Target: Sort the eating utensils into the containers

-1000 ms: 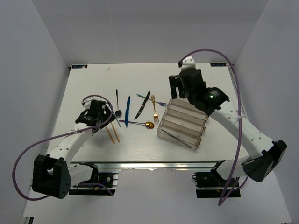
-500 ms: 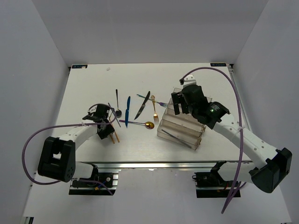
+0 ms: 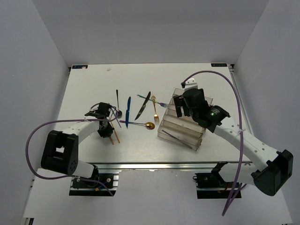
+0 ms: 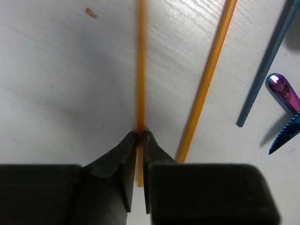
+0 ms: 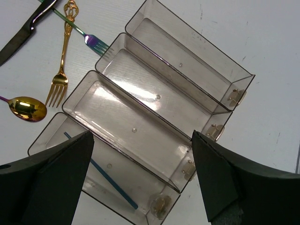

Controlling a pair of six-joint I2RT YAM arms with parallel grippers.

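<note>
My left gripper [image 4: 139, 135] is shut on one wooden chopstick [image 4: 140, 70] that lies on the table; its twin [image 4: 206, 84] lies just to the right, then a dark blue-grey chopstick [image 4: 267, 65]. In the top view the left gripper [image 3: 105, 126] is at the chopsticks [image 3: 115, 137]. My right gripper [image 5: 140, 140] hangs open and empty above the clear container [image 5: 140, 89], whose nearest compartment holds a dark chopstick [image 5: 108, 180]. Between the arms lie the black spoon [image 3: 117, 105], blue knife [image 3: 128, 111], black knife [image 3: 143, 105], gold fork [image 3: 155, 107] and purple-handled spoon [image 3: 140, 124].
The iridescent fork [image 5: 96, 43] lies with its tines against the container's far-left corner. The container [image 3: 183, 123] stands tilted on the right half of the table [image 3: 93, 79]. Purple cables loop out from both arms.
The left gripper has dropped onto the wooden chopsticks and shut on one. The right arm has swung down and nearer, over the container, jaws still open.
</note>
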